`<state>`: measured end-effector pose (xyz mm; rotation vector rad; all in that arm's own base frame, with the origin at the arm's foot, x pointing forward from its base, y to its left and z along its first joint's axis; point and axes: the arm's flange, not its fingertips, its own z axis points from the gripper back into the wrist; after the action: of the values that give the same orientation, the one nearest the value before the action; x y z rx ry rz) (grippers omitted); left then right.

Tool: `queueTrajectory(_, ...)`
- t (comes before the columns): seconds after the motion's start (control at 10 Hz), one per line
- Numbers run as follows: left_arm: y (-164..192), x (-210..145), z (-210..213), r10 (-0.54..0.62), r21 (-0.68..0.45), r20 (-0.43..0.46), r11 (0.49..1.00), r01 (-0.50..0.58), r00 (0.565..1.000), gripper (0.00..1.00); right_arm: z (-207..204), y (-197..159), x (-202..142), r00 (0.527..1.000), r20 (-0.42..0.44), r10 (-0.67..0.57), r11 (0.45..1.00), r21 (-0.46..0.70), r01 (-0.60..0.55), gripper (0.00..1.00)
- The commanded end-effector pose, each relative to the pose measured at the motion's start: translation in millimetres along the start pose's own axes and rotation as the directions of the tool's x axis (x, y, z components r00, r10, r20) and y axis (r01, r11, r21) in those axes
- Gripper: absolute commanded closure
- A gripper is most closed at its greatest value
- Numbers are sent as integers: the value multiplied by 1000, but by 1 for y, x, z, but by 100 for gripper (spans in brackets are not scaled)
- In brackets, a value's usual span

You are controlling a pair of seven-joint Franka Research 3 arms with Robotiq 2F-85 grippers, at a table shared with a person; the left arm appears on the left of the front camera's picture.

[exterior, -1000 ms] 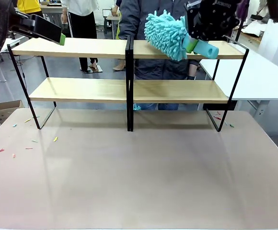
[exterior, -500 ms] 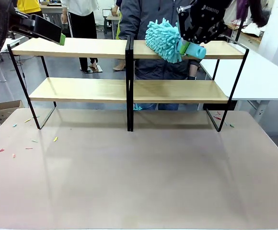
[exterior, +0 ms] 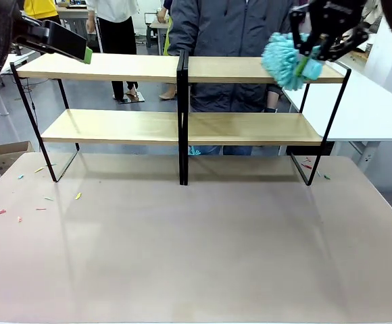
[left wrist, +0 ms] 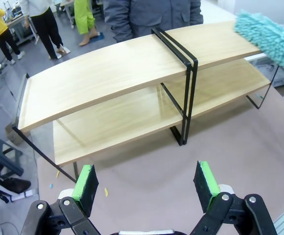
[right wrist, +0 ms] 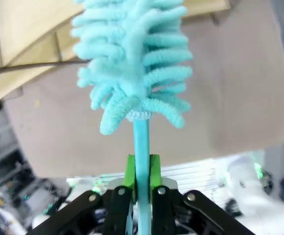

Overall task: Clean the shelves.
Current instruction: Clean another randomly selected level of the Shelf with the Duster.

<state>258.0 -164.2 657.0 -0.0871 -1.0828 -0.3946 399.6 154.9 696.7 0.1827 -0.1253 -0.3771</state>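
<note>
Shelves (exterior: 182, 67) — top board's right end — meet the duster (exterior: 284, 61) pinched by right gripper (exterior: 312, 57).

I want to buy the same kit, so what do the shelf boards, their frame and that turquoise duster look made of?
The shelves' boards: pale wood or wood-look laminate, smooth matte, faint grain. Frame: thin black bars, probably painted metal. Duster: soft chenille-like noodles, likely microfibre, on a smooth handle that looks plastic.
</note>
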Motion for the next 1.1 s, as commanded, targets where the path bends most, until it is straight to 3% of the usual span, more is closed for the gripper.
queueTrajectory(0.0, 1, 0, 1, -1, 0, 2, 1000, 1, 1000, 0, 9, -30, -1, 978, 46, -205, 973, -95, 208, 87)
queueTrajectory(0.1, 1, 0, 1, -1, 0, 2, 1000, 1, 1000, 0, 13, -41, -1, 962, 123, -244, 960, -106, 258, 87)
queueTrajectory(0.2, 1, 0, 1, -1, 0, 2, 1000, 1, 1000, 0, 17, -43, -5, 962, 201, -183, 977, -72, 201, 87)
queueTrajectory(0.3, 1, 0, 1, -1, 0, 2, 1000, 1, 1000, 0, 21, -40, -11, 968, 227, -103, 994, 3, 105, 87)
queueTrajectory(0.4, 1, 0, 1, -1, 0, 2, 1000, 1, 1000, 0, 22, -37, -18, 983, 181, 12, 996, 88, -28, 87)
queueTrajectory(0.7, 1, 0, 1, -1, 0, 2, 1000, 1, 1000, 0, 26, -49, -24, 986, 55, 157, 952, 257, -166, 87)
queueTrajectory(0.8, 1, 0, 1, -1, 0, 2, 1000, 1, 1000, 0, 32, -59, -25, 981, 39, 191, 926, 325, -193, 87)
queueTrajectory(1.0, 1, 0, 1, -1, 0, 2, 1000, 1, 1000, 0, 45, -96, -29, 926, -37, 375, 811, 497, -309, 87)
